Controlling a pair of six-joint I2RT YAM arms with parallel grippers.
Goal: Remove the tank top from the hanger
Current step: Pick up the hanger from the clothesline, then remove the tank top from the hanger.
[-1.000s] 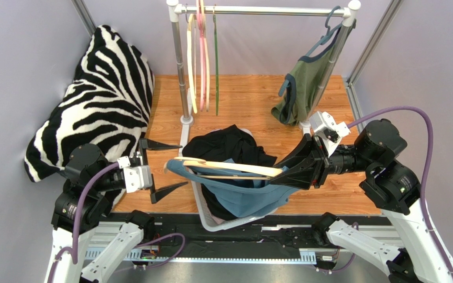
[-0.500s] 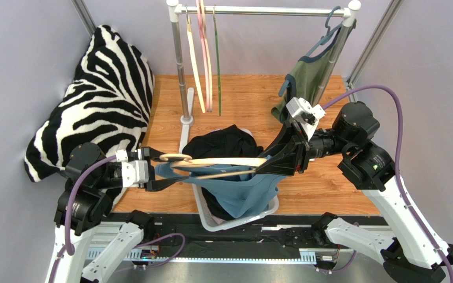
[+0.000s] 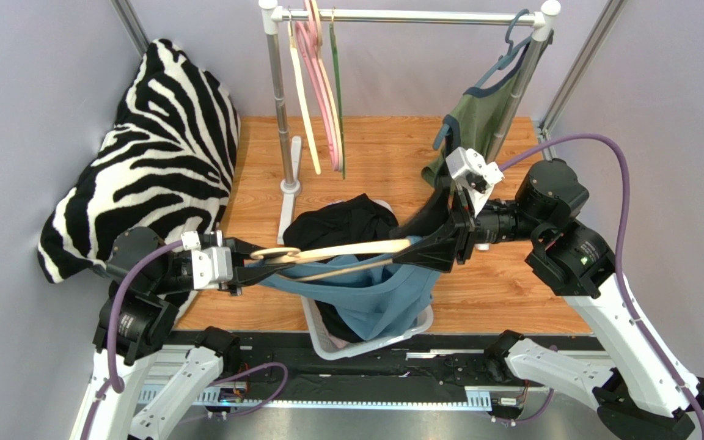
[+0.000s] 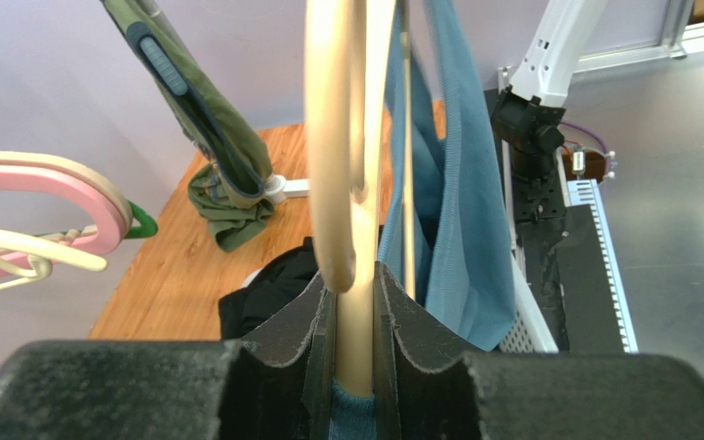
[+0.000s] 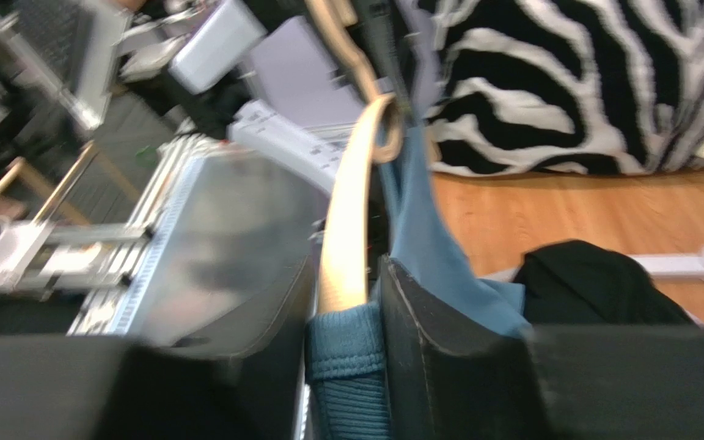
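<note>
A pale wooden hanger (image 3: 346,249) is stretched level between my two grippers, above the basket. The blue tank top (image 3: 374,298) droops from it in a loose fold. My left gripper (image 3: 244,268) is shut on the hanger's left end. In the left wrist view the hanger (image 4: 346,137) runs straight up from the closed jaws of the left gripper (image 4: 356,312), with blue fabric (image 4: 461,202) beside it. My right gripper (image 3: 424,247) clasps the other end. In the right wrist view the right gripper (image 5: 346,302) hugs the hanger (image 5: 351,220) and a ribbed blue strap (image 5: 420,229).
A white basket (image 3: 420,323) holding black clothing (image 3: 342,225) sits under the hanger. A zebra pillow (image 3: 154,147) leans at the left. The rack rail (image 3: 402,16) carries pink and pale empty hangers (image 3: 319,82) and an olive garment (image 3: 470,128). The rack post (image 3: 280,101) stands behind.
My left gripper shut on the hanger's left end. The right arm carried the hanger left and back a little. The empty hangers on the rail swung.
</note>
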